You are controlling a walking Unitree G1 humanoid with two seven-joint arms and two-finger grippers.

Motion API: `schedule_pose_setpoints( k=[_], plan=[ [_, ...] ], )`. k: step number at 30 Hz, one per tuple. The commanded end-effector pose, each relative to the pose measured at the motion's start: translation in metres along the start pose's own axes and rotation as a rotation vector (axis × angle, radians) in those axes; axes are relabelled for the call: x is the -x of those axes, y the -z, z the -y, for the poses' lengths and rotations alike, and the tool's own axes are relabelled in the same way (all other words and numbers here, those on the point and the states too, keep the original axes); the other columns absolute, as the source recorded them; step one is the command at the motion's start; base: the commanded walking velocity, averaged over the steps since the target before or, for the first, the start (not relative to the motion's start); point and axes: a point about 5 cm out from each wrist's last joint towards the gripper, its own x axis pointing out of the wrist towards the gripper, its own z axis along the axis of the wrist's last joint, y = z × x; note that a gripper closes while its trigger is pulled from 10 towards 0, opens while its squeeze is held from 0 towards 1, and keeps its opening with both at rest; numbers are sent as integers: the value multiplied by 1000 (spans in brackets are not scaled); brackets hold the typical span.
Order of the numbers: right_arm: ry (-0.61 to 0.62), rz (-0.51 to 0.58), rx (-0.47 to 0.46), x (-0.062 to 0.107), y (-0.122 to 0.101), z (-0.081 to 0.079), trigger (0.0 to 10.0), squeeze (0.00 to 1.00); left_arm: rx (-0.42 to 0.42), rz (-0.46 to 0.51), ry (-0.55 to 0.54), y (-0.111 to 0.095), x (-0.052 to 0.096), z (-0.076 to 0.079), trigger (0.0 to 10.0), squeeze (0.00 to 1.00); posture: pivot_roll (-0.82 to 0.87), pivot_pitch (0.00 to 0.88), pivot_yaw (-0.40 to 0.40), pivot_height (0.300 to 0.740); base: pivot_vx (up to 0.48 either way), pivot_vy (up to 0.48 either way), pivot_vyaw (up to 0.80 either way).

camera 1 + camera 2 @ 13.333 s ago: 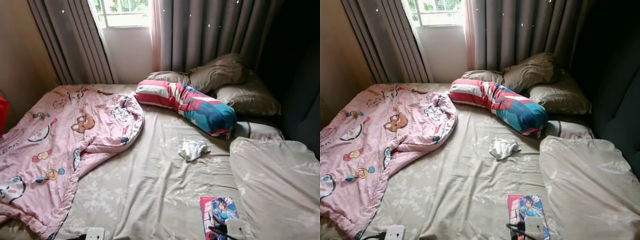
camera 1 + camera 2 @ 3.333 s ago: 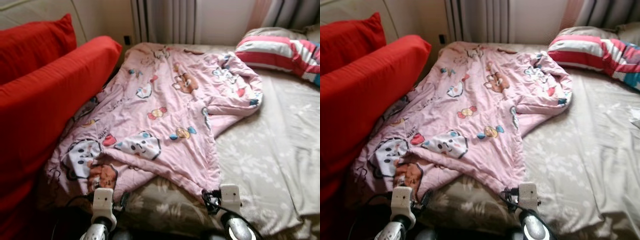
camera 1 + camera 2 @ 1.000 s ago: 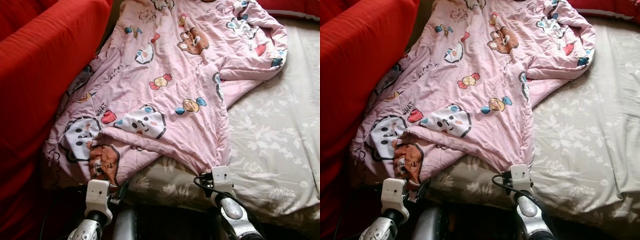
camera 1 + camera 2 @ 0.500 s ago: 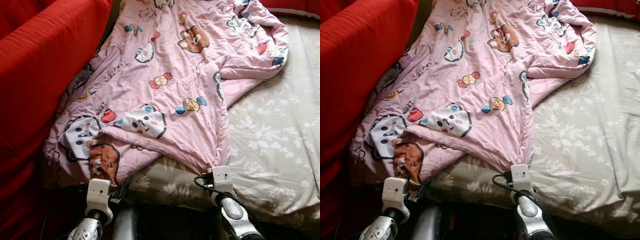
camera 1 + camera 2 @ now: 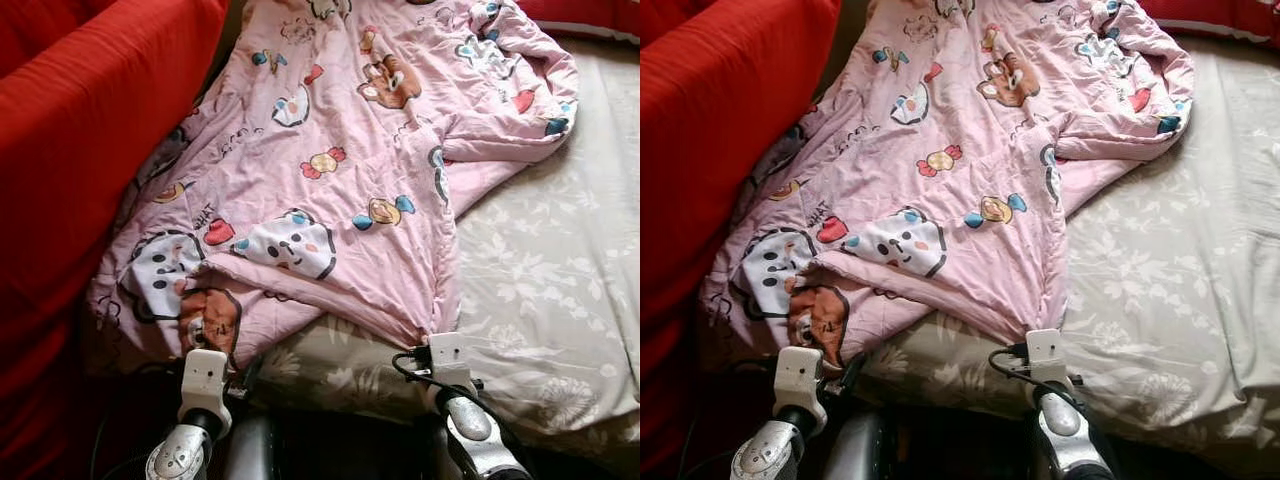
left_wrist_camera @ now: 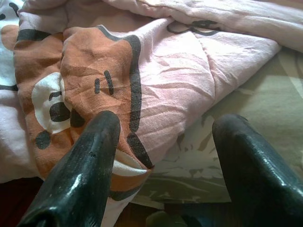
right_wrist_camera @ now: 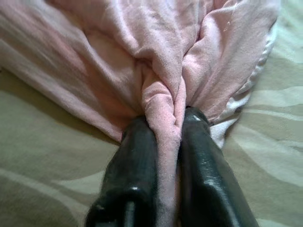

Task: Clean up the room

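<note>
The pink blanket [image 5: 340, 190] lies spread on the bed [image 5: 560, 290] beside a red sofa [image 5: 80, 140]. The right hand [image 7: 165, 142] pinches its near edge — the left hand [image 6: 161, 142] gapes, fingers apart, at its corner.

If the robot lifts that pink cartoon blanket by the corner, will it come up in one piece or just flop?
Probably flop: the pink blanket lies in soft folds and bunches into a thin wad between the right gripper's fingers. It looks lightly padded, so likely light, but it spreads across the bed, so it may drag. The left gripper is open at another corner, and a second hold should help.
</note>
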Motion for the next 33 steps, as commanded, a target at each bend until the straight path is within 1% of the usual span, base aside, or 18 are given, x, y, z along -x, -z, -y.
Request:
schedule_pose_setpoints(
  k=[1, 3, 5, 6, 7, 11, 15, 16, 17, 18, 21, 22, 24, 27, 30, 33],
  plan=[
    [28, -28, -29, 6, 12, 5, 0, 0, -10, -44, -19, 12, 6, -4, 10000, 0, 106, 216, 72, 590, 0, 0, 0],
    [46, 4, -48, 5, 8, 9, 0, 0, -8, -45, -22, 14, 4, -3, 10000, 0, 96, 186, 62, 590, 0, 0, 0],
    [50, 23, -63, 5, 5, 11, 0, 0, -7, -47, -24, 16, 3, -3, 10000, 0, 93, 177, 61, 590, 0, 0, 0],
    [43, 51, -69, 6, 4, 12, 0, 0, -1, -49, -27, 18, 2, -2, 10000, 0, 87, 168, 55, 590, 0, 0, 0],
    [29, 77, -69, 7, 2, 12, 0, 0, 3, -50, -26, 20, 0, 0, 10000, 0, 86, 157, 50, 590, 0, 0, 0],
    [13, 116, -63, 11, 2, 11, 0, 0, 13, -48, -22, 20, -4, 4, 10000, 0, 76, 140, 41, 590, 0, 0, 0],
    [1, 168, -85, 17, 1, 11, 0, 0, 19, -45, -24, 22, -6, 5, 10000, 0, 58, 133, 37, 590, 0, 0, 0],
    [1, 185, -87, 19, 1, 11, 8863, 0, 20, -45, -22, 23, -6, 6, 10000, 0, 53, 142, 38, 590, 0, 0, 0],
    [1, 185, -87, 19, 1, 11, 8863, 0, 20, -45, -22, 23, -6, 6, 10000, 0, 53, 142, 38, 590, 0, 0, 0],
    [6, 197, -107, 21, 2, 13, 10000, 0, 21, -47, -20, 25, -6, 7, 10000, 0, 50, 145, 40, 590, 0, 0, 0],
    [11, 204, -117, 23, 2, 14, 10000, 0, 24, -50, -18, 27, -4, 8, 10000, 0, 50, 148, 42, 590, 0, 0, 0],
    [8, 221, -133, 24, 1, 14, 10000, 0, 25, -54, -15, 29, -2, 9, 10000, 0, 54, 151, 42, 595, 0, 0, 0],
    [6, 226, -136, 24, 1, 14, 10000, 0, 25, -55, -14, 30, -1, 9, 10000, 0, 54, 151, 42, 599, 0, 0, 0],
    [-1, 227, -140, 19, -7, 10, 10000, 0, 23, -57, -22, 32, -1, 6, 10000, 0, 55, 156, 41, 624, 0, 0, 0],
    [-5, 232, -143, 18, -9, 9, 10000, 0, 21, -57, -25, 32, -1, 6, 10000, 0, 57, 157, 41, 639, 0, 0, 0],
    [-6, 237, -145, 18, -11, 10, 10000, 0, 22, -56, -27, 32, -2, 6, 10000, 0, 55, 160, 41, 664, 0, 0, 0]
  ],
)
